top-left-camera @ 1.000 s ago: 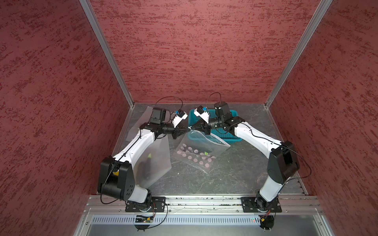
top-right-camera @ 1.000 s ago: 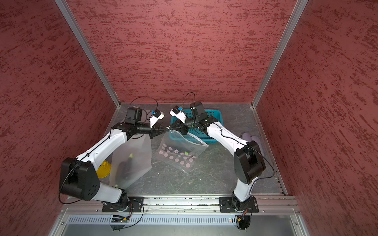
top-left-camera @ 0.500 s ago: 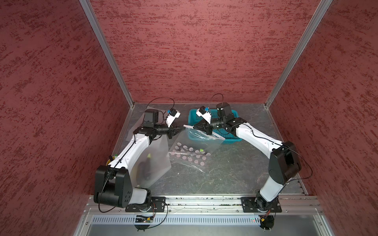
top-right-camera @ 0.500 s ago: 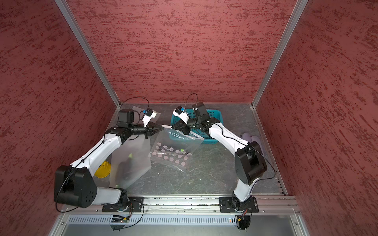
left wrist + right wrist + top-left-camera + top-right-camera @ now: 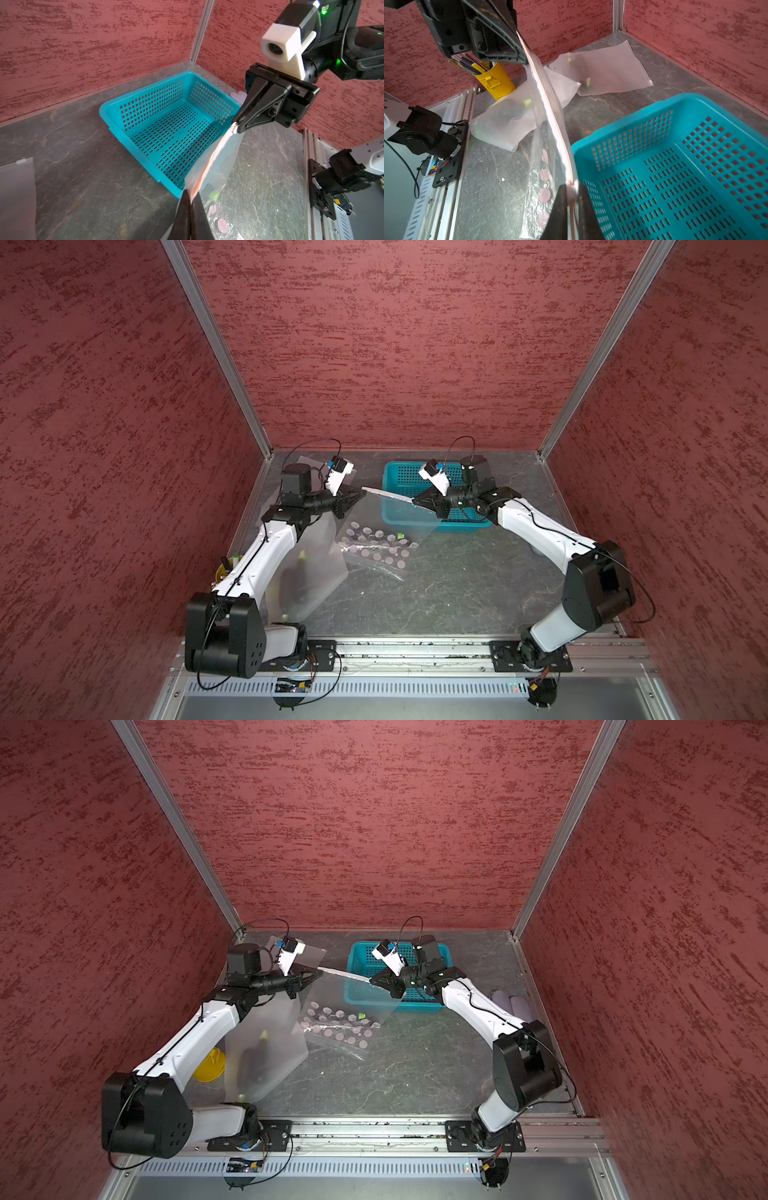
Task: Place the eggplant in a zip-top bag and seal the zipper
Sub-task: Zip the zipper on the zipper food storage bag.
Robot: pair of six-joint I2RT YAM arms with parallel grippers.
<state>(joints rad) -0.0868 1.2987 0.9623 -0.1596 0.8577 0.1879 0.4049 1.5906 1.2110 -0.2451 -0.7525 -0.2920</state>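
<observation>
Left hand (image 5: 360, 495) clamped on one end of the zipper strip (image 5: 386, 494), fingers together on the plastic. Right hand (image 5: 415, 501) clamped partway along the strip. The strip spans the gap between them, raised off the table (image 5: 457, 585).

Zip-top bag (image 5: 376, 549), clear with pink dots, hangs from the strip at 12 o'clock of table centre. Its lower part lies on the table.

Eggplant (image 5: 214, 195) is inside this bag. The green cap is plain through the wall, the dark body only partly visible. Cannot tell whether the zipper is pressed shut.

Teal basket (image 5: 405, 464) at 1 o'clock, just behind the bag. Frosted bag (image 5: 316, 572) at 8 o'clock, under the left arm. Yellow cup (image 5: 210, 1065) at 8 o'clock, at the table edge.
</observation>
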